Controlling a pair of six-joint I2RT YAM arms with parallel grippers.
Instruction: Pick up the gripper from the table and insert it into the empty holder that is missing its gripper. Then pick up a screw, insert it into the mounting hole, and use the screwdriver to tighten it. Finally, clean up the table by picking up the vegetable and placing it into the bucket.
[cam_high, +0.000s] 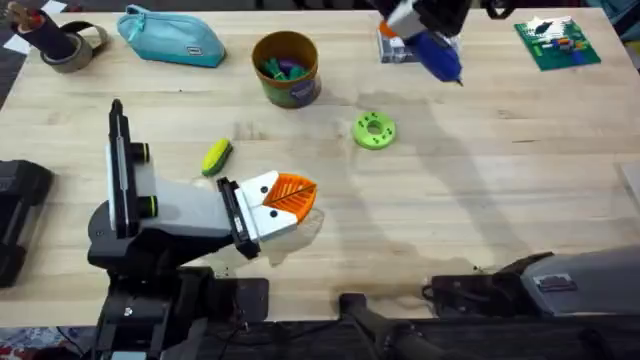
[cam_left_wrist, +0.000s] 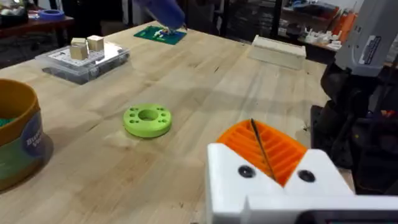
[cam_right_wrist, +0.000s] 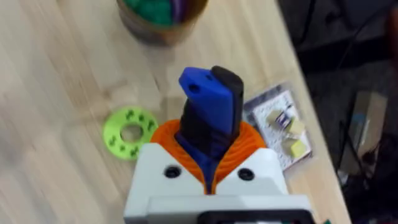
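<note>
Right tool (cam_right_wrist: 208, 177) pinching the screwdriver (cam_right_wrist: 208, 118) up at one o'clock, left tool (cam_left_wrist: 273, 165) pressed together; loose grip could drop it

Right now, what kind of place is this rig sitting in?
Looks like a robotics lab or workshop bench, not a home. The wood-grain table carries a green toy-brick baseplate, a clear parts box and a blue screwdriver clamped in the right gripper; cluttered shelves stand behind.
</note>
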